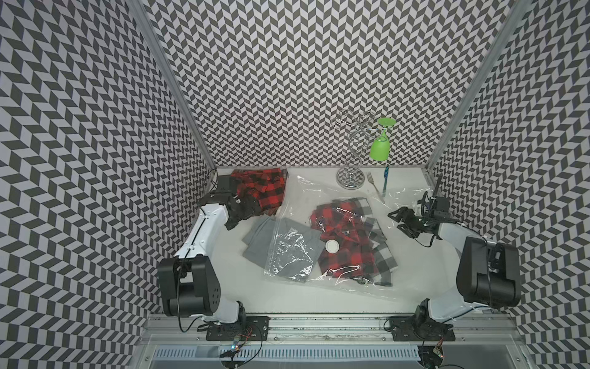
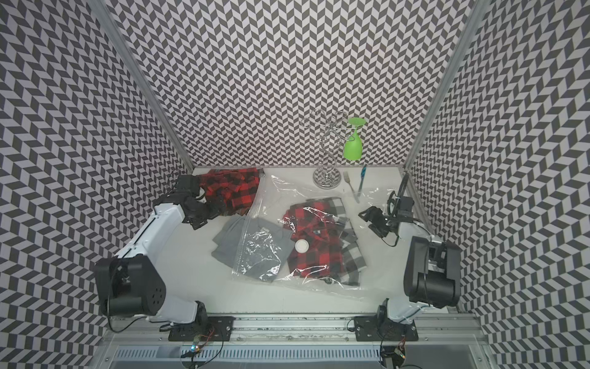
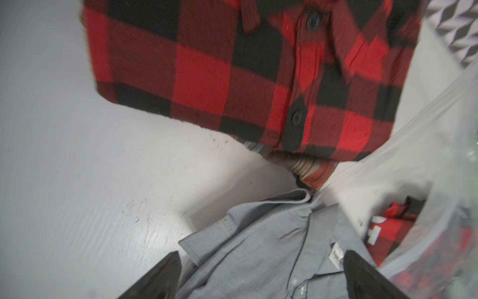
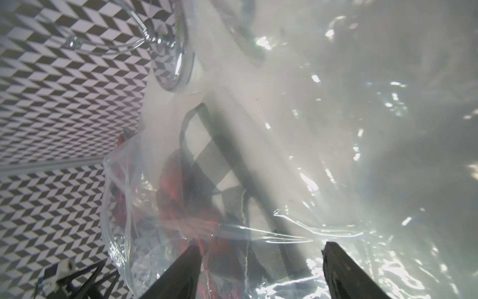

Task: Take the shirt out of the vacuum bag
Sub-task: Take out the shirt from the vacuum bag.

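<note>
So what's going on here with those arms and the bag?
Two robot arms are emptying a clear vacuum bag. One red plaid shirt lies outside by the back wall. A grey shirt sticks halfway out of the bag's mouth; more plaid shirts are inside. Left end effector and right end effector are both open.

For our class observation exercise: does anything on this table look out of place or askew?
The gray shirt lies half in, half out of the vacuum bag, straddling its open edge. A loose red plaid shirt sits rumpled outside the bag in the far corner. Nothing looks spilled or damaged.
</note>
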Tool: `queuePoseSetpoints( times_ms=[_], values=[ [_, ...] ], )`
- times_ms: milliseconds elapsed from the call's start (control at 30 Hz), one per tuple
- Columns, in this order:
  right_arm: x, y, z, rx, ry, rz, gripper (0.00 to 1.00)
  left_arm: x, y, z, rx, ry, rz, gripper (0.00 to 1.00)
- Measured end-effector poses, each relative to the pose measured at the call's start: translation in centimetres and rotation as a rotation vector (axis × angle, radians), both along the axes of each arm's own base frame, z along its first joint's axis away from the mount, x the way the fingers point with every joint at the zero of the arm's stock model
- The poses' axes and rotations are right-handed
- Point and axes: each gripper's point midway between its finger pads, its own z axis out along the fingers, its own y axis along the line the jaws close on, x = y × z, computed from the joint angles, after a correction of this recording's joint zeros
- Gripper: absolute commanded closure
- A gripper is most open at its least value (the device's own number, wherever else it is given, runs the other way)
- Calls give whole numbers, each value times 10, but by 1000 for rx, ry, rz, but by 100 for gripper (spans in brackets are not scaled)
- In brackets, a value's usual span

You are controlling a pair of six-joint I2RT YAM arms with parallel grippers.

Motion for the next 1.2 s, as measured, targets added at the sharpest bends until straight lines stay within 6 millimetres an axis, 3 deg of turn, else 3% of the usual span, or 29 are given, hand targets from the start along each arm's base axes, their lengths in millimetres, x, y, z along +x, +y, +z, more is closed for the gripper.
queuePoseSetpoints(
  times_ms=[333, 400, 567, 767, 1033, 1133, 1200],
  values=[
    [-1, 68, 77, 48, -181, 229, 15, -9, -11, -59, 44, 165, -242, 1],
    [-2, 83, 86, 62, -199, 274, 9, -11, -12, -68, 69, 199, -270, 0],
    [-3, 108, 99, 68, -225, 349, 9, -4, -25, -79, 135, 233, -349, 1],
    [-3, 115, 94, 67, -196, 375, 9, 6, -30, -83, 213, 233, -403, 4],
    [-2, 117, 90, 60, -173, 387, 10, 19, -29, -108, 233, 279, -436, 27],
    [-2, 117, 89, 58, -168, 385, 11, 21, -36, -111, 216, 278, -456, 52],
    [-2, 116, 88, 57, -166, 382, 11, 21, -40, -111, 204, 272, -463, 61]
  ],
)
